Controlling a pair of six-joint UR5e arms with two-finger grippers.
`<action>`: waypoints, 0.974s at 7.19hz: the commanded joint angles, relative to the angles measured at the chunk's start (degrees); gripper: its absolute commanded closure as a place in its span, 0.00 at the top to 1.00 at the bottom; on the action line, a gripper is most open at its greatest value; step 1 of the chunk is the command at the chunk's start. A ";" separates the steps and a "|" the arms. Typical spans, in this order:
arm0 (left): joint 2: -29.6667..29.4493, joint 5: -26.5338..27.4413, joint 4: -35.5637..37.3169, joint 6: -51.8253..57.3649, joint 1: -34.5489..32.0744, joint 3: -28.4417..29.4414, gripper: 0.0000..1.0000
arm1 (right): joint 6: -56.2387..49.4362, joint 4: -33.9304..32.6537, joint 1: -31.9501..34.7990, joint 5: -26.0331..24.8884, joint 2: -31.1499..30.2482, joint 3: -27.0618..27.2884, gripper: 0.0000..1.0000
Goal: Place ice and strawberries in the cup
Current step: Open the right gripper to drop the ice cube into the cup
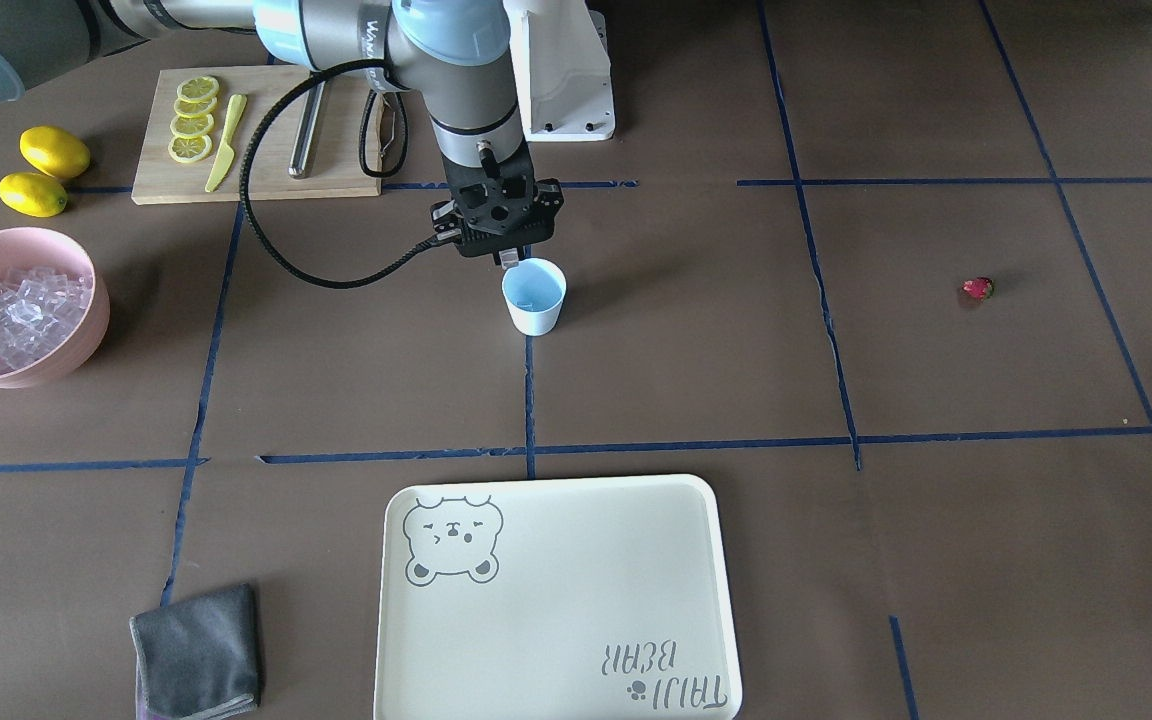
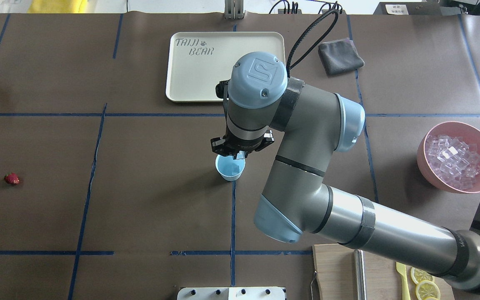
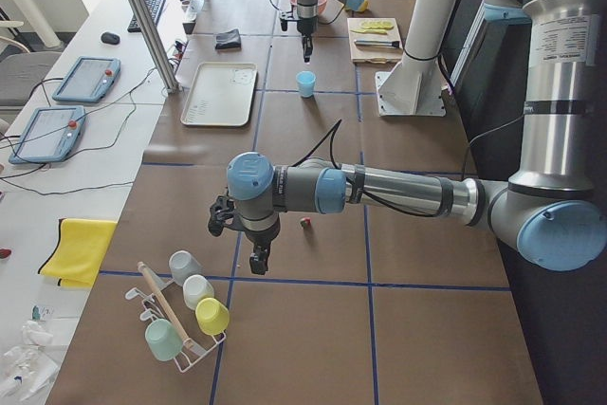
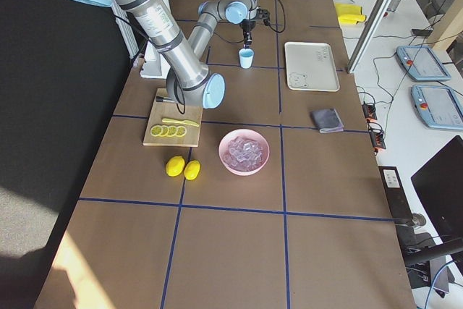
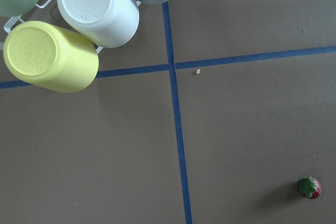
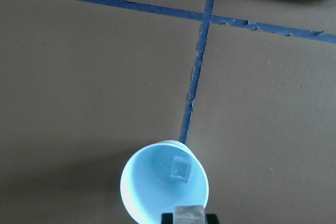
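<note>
One clear ice cube [image 6: 181, 169] is lying inside the white cup [image 1: 534, 297], on its pale blue inside. The right gripper [image 1: 509, 262] is hanging directly above the cup with its jaws drawn narrow, and a second glassy cube [image 6: 189, 212] is sitting pinched at their tips. The cup is standing upright on a blue tape line [image 1: 529, 400] in the middle of the table [image 1: 936, 450], between the cream bear tray [image 1: 586, 600] and the robot's base. The rest of the ice [image 1: 16, 312] is sitting piled in the pink bowl [image 1: 86, 345], well apart toward the robot's right. The strawberry [image 1: 977, 290] is lying alone on the brown paper, far off to the robot's left. The left gripper [image 3: 257, 265] is hovering near it, beside a rack of upturned cups [image 3: 194, 305]; whether its jaws are open or closed I cannot tell.
</note>
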 commanded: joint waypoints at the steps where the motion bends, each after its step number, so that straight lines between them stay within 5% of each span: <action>1: 0.00 0.00 0.01 0.00 0.00 0.00 1.00 | 0.35 2.27 -0.45 -0.37 1.70 -3.64 0.04; 3: 0.00 0.00 -0.08 0.00 0.00 0.00 1.00 | 0.52 2.27 -0.54 -0.46 1.61 -3.55 0.99; 5: 0.00 0.00 0.01 0.00 0.00 0.00 1.00 | 2.72 1.92 -0.46 -0.02 1.35 -2.24 1.00; 7: -0.17 0.09 -0.34 -4.18 1.48 -0.95 1.00 | -0.41 -5.16 4.09 2.34 -4.49 7.72 1.00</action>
